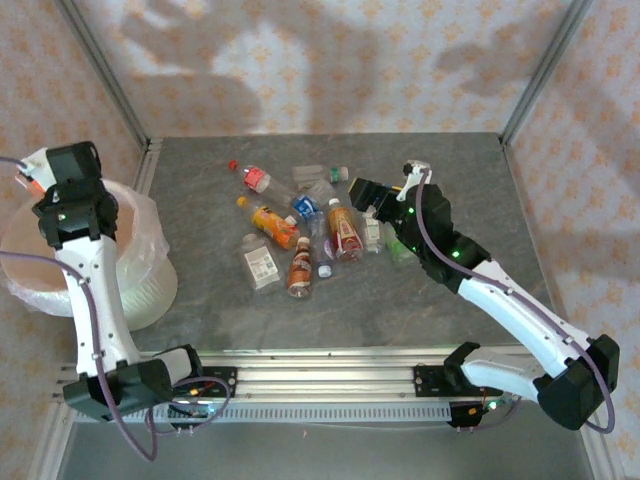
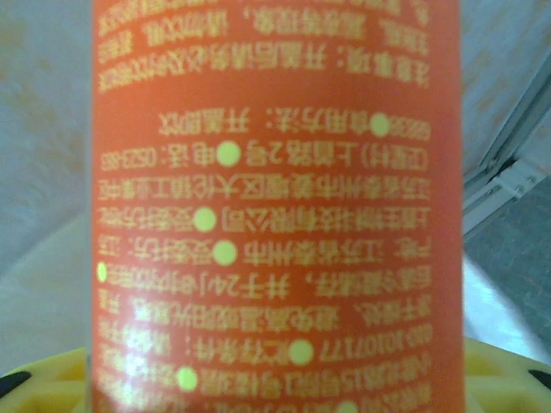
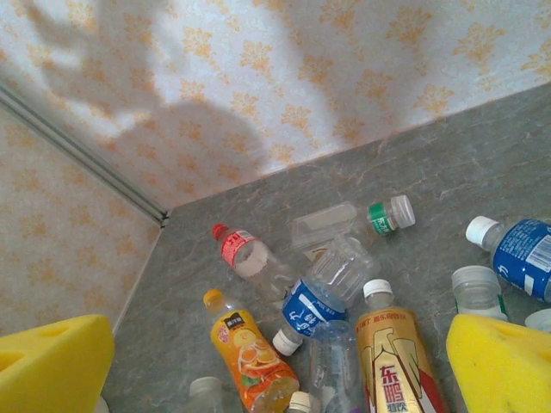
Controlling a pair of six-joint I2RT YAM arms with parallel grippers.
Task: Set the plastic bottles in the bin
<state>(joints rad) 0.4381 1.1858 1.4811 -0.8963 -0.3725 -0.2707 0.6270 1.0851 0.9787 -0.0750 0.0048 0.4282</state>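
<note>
On gold-red bottle [image 3: 392,370]: "东鹏". On orange-label bottle [image 2: 275,206]: yellow Chinese small print (upside down, blurred), mostly unreadable.

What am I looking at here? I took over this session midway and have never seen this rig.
Two robot arms are bolted at the near edge of a grey table. The overhead picture looks down from behind them. The other two come from a camera on each wrist, where the yellow blocks are the finger pads. Loose plastic bottles lie in a pile mid-table. The left gripper is over the white-lined bin. Its camera shows an orange-labelled bottle close up between its pads, so it appears to hold that one. The right gripper is open above the pile, holding nothing.
</note>
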